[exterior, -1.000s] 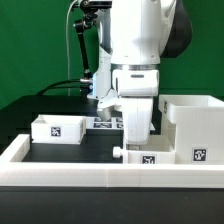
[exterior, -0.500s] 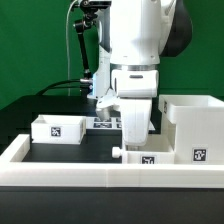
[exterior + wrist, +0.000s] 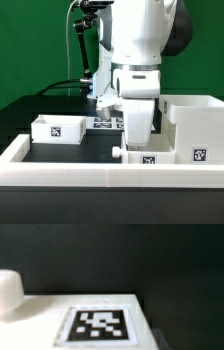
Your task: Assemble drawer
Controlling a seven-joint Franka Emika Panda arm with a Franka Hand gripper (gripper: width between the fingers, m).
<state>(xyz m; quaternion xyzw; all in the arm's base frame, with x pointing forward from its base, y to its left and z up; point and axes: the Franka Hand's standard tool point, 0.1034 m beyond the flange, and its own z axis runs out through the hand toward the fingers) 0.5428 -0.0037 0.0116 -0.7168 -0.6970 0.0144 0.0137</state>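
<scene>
In the exterior view a small white tray [image 3: 55,128] with a tag stands at the left. A second small tagged tray [image 3: 140,157] sits at the front by the rim. The large boxy housing [image 3: 195,125] stands at the right. My gripper [image 3: 135,142] hangs straight down, right over the back of the front tray; its fingers are too hidden to tell whether they are open or shut. The wrist view shows a white part with a tag [image 3: 100,325] close below on the black table. No fingers show there.
The marker board [image 3: 103,122] lies behind the gripper. A long low white rim [image 3: 60,168] runs along the table's front and sides. A rounded white piece [image 3: 8,291] shows at the edge of the wrist view.
The arm has not moved. The trays and the housing have not moved.
</scene>
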